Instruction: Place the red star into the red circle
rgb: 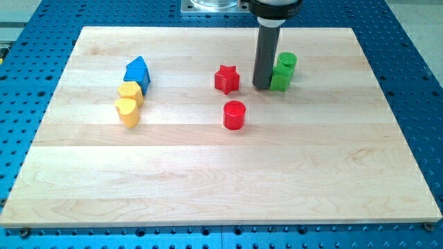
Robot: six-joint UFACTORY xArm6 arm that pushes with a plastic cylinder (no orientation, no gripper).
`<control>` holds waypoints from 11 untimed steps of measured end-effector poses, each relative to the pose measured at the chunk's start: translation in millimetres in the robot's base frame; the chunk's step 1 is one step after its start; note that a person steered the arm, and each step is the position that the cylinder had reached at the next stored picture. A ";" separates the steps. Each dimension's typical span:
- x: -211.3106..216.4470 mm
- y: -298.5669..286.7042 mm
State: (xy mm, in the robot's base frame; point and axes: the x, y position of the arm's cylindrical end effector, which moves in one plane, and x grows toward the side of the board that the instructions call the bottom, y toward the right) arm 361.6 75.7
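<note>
Tool tip (262,86) (beside green blocks (282,72)) rests on wooden board (208,180).

bright even light, soft shadows, sharp

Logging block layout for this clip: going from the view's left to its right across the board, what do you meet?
Yellow blocks → blue block → red star → red circle → my tip → green blocks, just right of my tip.

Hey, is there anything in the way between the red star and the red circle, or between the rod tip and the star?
Nothing visible. Bare board separates the red star from the red circle below it. My tip sits to the star's right, beside the green blocks.
</note>
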 end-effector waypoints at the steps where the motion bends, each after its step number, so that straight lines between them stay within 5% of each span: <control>1: -12.9 -19.4; 3: -72.2 -28.6; 4: -67.3 -42.9; 7: 59.4 -80.1; 9: 44.3 -76.2; 11: 19.1 -147.8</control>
